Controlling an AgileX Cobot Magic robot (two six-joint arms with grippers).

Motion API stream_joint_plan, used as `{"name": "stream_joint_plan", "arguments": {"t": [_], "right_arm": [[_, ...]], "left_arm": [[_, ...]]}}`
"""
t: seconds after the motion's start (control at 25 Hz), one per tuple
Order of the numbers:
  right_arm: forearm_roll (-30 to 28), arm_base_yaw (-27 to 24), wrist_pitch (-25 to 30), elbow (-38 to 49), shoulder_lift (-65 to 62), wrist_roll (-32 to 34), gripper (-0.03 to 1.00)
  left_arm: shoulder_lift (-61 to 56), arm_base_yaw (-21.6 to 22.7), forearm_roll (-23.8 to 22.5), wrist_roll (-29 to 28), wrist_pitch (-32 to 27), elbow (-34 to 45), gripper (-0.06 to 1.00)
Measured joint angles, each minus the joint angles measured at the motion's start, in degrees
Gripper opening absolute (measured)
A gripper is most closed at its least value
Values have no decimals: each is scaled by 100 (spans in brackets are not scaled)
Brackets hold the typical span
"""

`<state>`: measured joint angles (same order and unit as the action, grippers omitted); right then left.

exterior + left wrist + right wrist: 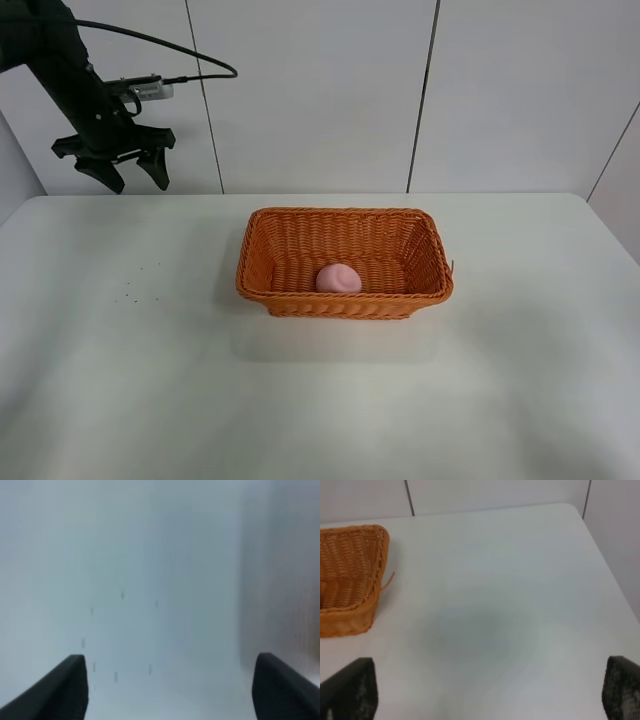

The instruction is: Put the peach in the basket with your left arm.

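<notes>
The orange wicker basket (345,262) stands in the middle of the white table. The pale pink peach (339,279) lies inside it, near its front wall. My left gripper (134,177) is open and empty, raised high above the table's far left, well away from the basket. In the left wrist view its two black fingertips (55,692) stand wide apart over the blurred table. The right arm is out of the high view. In the right wrist view its fingers (350,692) are spread wide and empty, with a corner of the basket (350,575) in view.
The white table (150,380) reaches to a white panelled wall (320,90) at the back. A few small dark specks (135,285) lie on the table left of the basket. The table's right edge (607,575) shows in the right wrist view.
</notes>
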<state>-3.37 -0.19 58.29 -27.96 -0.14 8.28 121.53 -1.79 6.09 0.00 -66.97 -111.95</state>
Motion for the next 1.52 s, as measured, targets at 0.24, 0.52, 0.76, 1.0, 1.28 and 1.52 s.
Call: {"name": "stream_joint_plan", "arguments": {"t": [0.24,0.52,0.76,1.0,1.28,1.52], "right_arm": [[0,0,0,0,0,0,69],[0,0,0,0,0,0,69],[0,0,0,0,0,0,69],[0,0,0,0,0,0,69],[0,0,0,0,0,0,69],[0,0,0,0,0,0,69]], "left_arm": [[-1523,0,-18,60,5,2031,78],[-3583,0,-69,75,5,4535,78],[-5468,0,-422,82,5,6334,78],[-7474,0,-492,82,265,7615,78],[-9827,0,-492,93,606,8335,78],[-11472,0,-492,98,645,8364,78]]}}
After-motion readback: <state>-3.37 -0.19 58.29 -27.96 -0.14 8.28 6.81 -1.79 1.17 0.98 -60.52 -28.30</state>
